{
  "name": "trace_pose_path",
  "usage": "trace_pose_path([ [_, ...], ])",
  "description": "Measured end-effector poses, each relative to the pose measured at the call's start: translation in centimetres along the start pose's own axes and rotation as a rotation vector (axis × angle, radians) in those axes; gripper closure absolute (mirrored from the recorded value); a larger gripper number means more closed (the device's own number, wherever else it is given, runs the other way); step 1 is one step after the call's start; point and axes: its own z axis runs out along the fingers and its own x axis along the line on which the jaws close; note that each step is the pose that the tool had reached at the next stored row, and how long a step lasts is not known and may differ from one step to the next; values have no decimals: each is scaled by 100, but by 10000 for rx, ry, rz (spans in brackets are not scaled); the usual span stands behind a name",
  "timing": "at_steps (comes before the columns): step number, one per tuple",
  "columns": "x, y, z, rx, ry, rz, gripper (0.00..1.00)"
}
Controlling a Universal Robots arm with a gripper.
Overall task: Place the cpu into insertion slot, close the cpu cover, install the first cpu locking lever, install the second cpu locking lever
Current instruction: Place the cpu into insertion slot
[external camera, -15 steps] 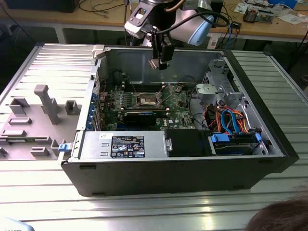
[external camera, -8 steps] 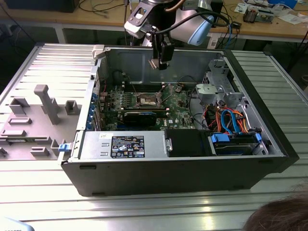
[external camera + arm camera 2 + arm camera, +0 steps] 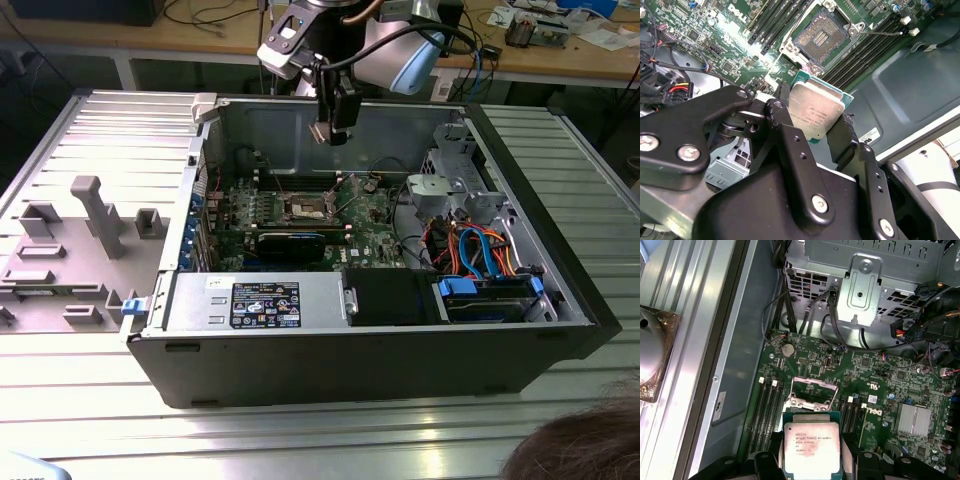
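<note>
1. Your open computer case (image 3: 300,360) lies on the ribbed tabletop (image 3: 300,440).
2. Its green motherboard (image 3: 375,215) carries the insertion slot (image 3: 822,31), uncovered, with dark contacts showing.
3. The jaws are clenched on the cpu (image 3: 815,112), holding it above the board, clear of the slot.
4. Its silvery face is green-edged; the jaws hide its gripped edges.

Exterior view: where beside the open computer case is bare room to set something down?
Bare ribbed table runs in front of the case and along the exterior view's right. The exterior view's left holds grey fixture blocks; inside the case, cables, a drive cage and the hand holding the cpu crowd it.
</note>
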Motion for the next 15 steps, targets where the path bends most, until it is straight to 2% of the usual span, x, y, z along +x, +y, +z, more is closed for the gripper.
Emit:
trace_pose_path([
  [15, 0, 0, 1, -5, -22, 249, 46],
])
